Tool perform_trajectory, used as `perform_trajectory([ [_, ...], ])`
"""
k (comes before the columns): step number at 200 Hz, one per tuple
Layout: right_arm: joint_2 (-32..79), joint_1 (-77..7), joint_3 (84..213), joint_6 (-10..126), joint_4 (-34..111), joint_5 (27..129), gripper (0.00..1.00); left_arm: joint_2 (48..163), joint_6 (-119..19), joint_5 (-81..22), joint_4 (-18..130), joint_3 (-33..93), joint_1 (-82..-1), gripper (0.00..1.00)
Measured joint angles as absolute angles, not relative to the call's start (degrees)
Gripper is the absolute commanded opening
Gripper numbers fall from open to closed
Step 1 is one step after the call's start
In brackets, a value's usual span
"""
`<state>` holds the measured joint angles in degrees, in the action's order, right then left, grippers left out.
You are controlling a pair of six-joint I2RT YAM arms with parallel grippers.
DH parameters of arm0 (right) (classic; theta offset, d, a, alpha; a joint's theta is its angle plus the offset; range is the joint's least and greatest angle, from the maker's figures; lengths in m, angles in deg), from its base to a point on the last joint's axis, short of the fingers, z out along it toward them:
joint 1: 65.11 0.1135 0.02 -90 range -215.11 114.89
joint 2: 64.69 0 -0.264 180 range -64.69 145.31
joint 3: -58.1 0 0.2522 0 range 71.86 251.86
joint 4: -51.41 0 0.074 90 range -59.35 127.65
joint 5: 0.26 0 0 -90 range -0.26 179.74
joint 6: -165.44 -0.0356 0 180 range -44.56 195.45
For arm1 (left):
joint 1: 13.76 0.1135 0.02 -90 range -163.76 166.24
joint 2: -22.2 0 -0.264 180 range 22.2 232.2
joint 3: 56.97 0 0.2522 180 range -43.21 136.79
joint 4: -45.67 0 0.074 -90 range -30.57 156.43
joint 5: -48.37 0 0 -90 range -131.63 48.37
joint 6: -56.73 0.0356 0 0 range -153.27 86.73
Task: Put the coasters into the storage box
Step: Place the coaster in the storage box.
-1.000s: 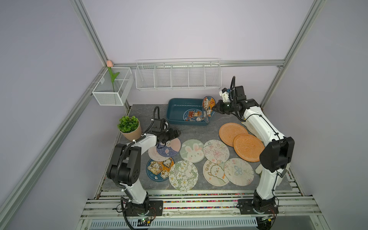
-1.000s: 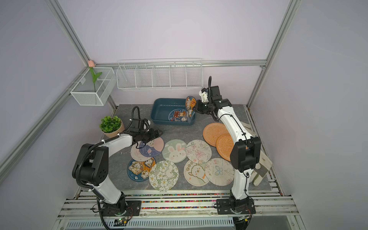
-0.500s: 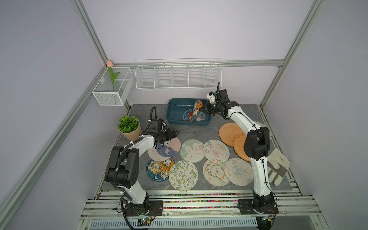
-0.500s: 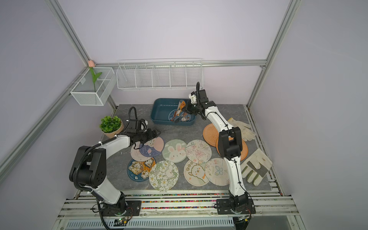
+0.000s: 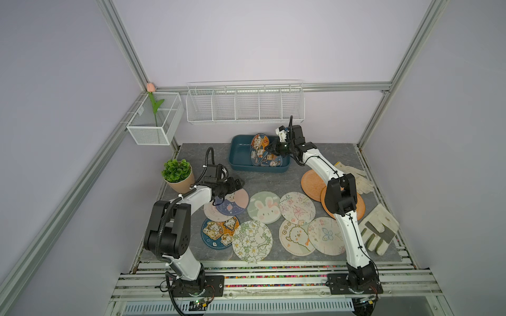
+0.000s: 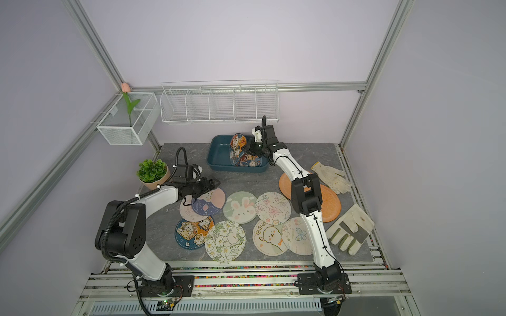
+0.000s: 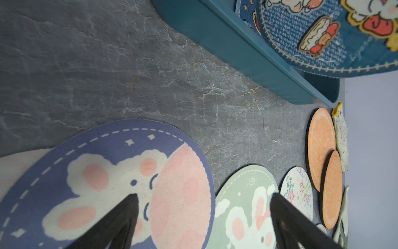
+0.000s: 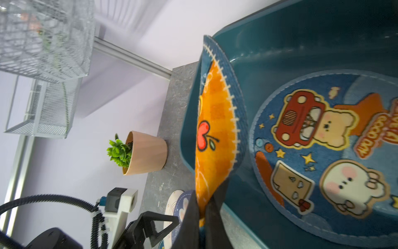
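Right gripper (image 5: 271, 150) pinches an orange-checked coaster (image 5: 259, 142) on edge (nearly upright) over the storage box (image 5: 238, 164), where another coaster (image 5: 270, 162) lies; left gripper (image 7: 202, 195) hovers wide open just above the purple bunny coaster (image 7: 103, 172), other coasters (image 5: 264, 206) spread beside it

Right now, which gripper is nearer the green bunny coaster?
Left. The left gripper hovers beside the green bunny coaster; the right gripper, holding an orange-checked coaster, is over the storage box.
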<state>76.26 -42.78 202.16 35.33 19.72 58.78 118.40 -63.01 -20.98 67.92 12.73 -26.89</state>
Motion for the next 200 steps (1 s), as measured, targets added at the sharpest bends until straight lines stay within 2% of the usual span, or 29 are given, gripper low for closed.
perform_trajectory([
  [32,76.9,-45.0,199.0,35.6,18.7,63.3,0.07,118.4,-63.0,-21.1,68.0,12.8,-26.9,0.95],
  [55,78.5,-46.7,198.9,36.8,15.2,66.1,0.15,118.4,-63.0,-21.1,68.1,12.8,-26.9,0.95],
  [96,79.3,-47.7,200.6,40.8,9.8,69.9,0.52,118.4,-63.0,-21.3,68.4,13.0,-26.9,0.95],
  [146,77.6,-46.8,201.2,45.1,6.5,72.0,0.76,118.5,-63.0,-21.3,68.4,13.3,-26.9,0.95],
  [200,76.5,-45.3,202.5,49.8,0.7,74.5,0.77,118.5,-63.0,-21.3,68.4,13.3,-26.9,0.96],
])
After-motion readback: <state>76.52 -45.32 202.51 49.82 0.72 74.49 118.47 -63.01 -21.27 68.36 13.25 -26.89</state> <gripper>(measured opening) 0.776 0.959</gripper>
